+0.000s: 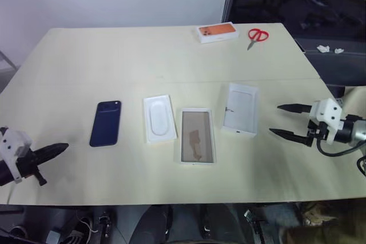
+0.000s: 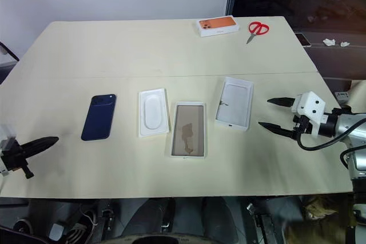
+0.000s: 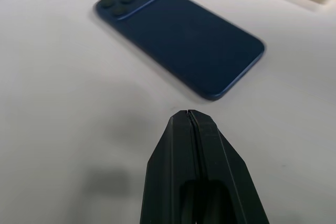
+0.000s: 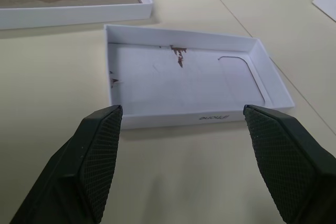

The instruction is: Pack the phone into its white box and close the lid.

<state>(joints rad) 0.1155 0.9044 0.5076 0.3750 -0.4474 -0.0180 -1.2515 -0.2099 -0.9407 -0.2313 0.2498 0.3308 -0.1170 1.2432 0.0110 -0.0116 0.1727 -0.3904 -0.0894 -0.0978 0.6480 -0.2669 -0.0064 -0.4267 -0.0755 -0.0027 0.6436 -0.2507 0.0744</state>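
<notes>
The dark navy phone (image 1: 106, 123) lies flat on the table, back up, left of centre. My left gripper (image 1: 64, 147) is shut and empty, hovering a short way to the left of the phone (image 3: 184, 35) and pointing at it. The white box (image 1: 198, 141) with its tan floor sits empty at the centre. The lid (image 1: 241, 109) lies to its right, plain white inside facing up. My right gripper (image 1: 275, 119) is open and empty just right of the lid (image 4: 189, 80), its fingers spread about as wide as the lid's short end.
A white insert (image 1: 159, 118) with an oblong recess lies between phone and box. An orange-topped white box (image 1: 217, 32) and red-handled scissors (image 1: 257, 36) rest at the table's far edge. The table's right edge (image 1: 337, 101) is close behind my right arm.
</notes>
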